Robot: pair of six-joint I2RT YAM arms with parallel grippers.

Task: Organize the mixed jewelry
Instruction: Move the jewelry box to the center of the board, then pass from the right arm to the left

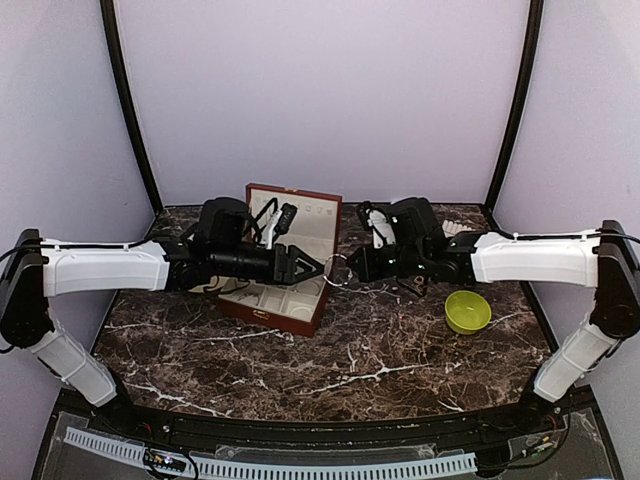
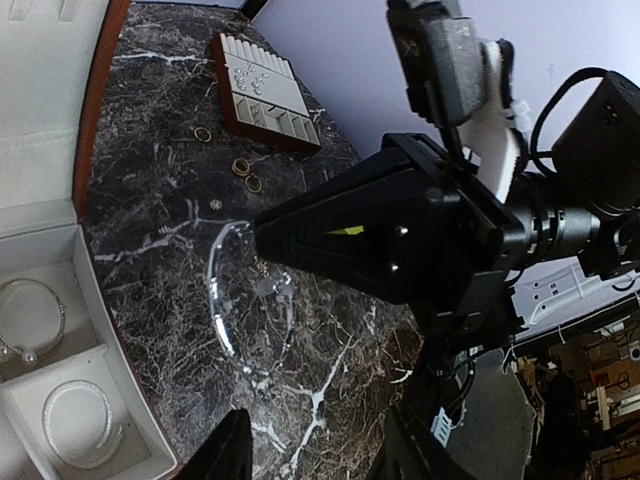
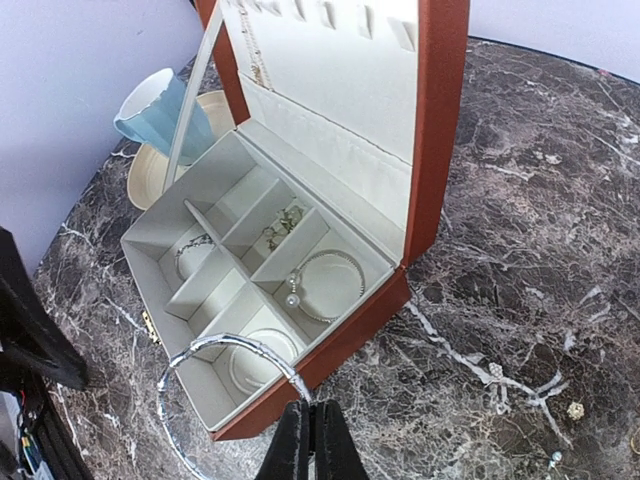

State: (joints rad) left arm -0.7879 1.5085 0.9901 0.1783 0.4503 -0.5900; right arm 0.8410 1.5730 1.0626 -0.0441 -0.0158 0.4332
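As right gripper (image 3: 309, 420) pinches its rim, hoop bracelet (image 3: 235, 341), near left gripper (image 1: 314, 268)

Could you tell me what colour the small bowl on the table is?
Lime green; the bowl shows best in the top view.

Robot lab test cell, plain lilac backdrop walls (image 1: 320, 90), black frame poles (image 1: 128, 100), dark marble surface (image 1: 350, 350), workshop clutter (image 2: 595, 400) beyond
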